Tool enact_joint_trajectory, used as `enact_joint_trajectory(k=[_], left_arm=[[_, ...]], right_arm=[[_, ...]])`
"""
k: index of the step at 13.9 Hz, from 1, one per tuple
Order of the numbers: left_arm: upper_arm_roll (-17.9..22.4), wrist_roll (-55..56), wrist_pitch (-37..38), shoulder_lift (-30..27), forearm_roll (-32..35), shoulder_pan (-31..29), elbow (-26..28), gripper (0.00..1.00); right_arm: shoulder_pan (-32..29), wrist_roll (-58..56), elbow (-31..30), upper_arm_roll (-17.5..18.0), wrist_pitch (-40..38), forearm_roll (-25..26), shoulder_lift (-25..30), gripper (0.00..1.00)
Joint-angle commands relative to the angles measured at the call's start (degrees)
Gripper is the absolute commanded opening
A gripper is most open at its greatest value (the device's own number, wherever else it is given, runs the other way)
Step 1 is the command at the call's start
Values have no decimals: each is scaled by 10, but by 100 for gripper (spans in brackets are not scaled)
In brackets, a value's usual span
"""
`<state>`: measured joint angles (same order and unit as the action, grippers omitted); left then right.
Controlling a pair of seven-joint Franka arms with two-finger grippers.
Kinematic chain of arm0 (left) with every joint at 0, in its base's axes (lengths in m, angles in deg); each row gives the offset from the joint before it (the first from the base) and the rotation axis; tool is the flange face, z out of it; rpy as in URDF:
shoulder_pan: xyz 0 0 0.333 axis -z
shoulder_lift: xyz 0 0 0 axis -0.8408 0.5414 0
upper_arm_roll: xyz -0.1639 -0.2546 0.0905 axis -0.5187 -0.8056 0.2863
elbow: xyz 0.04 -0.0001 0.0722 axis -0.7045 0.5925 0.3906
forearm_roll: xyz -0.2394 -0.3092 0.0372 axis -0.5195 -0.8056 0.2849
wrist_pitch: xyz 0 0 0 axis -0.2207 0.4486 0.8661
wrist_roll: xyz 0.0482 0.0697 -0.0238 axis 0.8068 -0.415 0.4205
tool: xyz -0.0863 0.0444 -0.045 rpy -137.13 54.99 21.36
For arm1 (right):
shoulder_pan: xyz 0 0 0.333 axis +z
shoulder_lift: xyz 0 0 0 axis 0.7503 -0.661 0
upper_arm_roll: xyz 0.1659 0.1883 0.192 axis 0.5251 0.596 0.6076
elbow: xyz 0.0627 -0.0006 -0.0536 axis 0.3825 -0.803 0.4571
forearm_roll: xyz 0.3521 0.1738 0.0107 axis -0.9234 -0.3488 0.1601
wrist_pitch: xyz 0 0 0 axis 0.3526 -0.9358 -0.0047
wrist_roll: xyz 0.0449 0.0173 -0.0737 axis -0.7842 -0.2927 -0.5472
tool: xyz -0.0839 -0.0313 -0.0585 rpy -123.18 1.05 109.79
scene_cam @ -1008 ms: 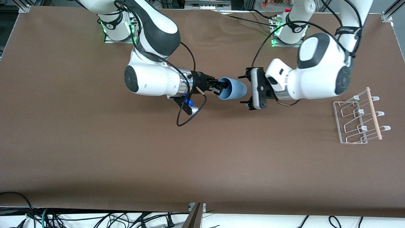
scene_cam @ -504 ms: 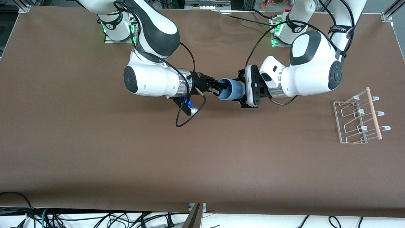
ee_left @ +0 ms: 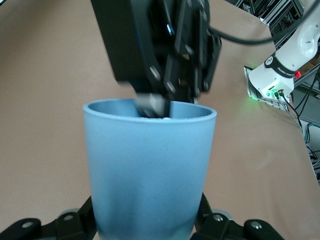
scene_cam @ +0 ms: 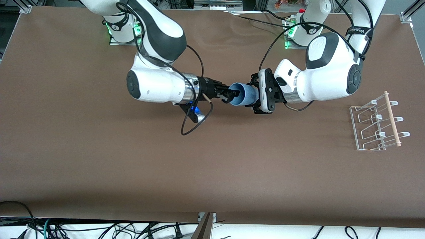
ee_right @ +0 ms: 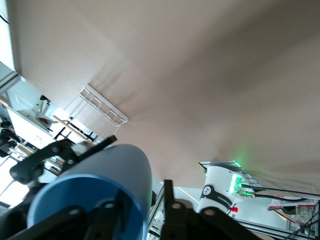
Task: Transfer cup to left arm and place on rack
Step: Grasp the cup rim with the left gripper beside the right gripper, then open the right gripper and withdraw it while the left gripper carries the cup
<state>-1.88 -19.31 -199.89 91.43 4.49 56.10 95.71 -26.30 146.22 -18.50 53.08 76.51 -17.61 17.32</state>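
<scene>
Right now my left gripper is squeezed tight on the closed end of the cup, up in the air over the middle of the table. The blue cup lies on its side between my two hands. My right gripper is at the cup's open mouth, with one finger inside the rim. I cannot tell if that hand pinches the rim. The rack sits on the table toward my left arm's end, well apart from the cup.

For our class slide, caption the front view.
Mid-air handover: left hand shut on the cup, right hand at its rim, rack waiting.
</scene>
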Motion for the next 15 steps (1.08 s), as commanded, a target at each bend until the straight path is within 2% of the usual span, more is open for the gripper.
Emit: enact_joint_trajectory(k=[1, 3, 4, 5, 7, 8, 10, 12, 13, 15], left_arm=[[-3, -20, 9, -16, -14, -17, 13, 0], [-2, -19, 23, -16, -11, -26, 12, 0], [1, -16, 30, -18, -8, -28, 11, 0], [5, -16, 37, -20, -1, -31, 12, 0], [7, -15, 61, -22, 61, -64, 8, 0], [8, -15, 78, -26, 88, -75, 8, 0], [8, -14, 112, -27, 159, -103, 8, 0], [8, -13, 128, -27, 222, -121, 9, 0], [9, -13, 132, -29, 249, -131, 7, 0], [8, -17, 139, -27, 299, -153, -7, 0]], right_arm=[[-43, -1, 8, 1, -21, -9, 21, 99], [-79, -1, 8, 0, -56, -2, 48, 99], [-99, -2, 8, -2, -77, 16, 64, 99], [-118, -3, 8, -7, -108, 56, 77, 99], [-140, -21, 8, -30, -169, 139, 107, 99], [-142, -50, 7, -54, -196, 165, 127, 99], [-142, -115, 4, -123, -257, 177, 157, 99], [-141, -180, 0, -175, -288, 205, 176, 99], [-141, -202, -7, -187, -301, 242, 184, 99], [-141, -254, -54, -188, -302, 321, 211, 99]])
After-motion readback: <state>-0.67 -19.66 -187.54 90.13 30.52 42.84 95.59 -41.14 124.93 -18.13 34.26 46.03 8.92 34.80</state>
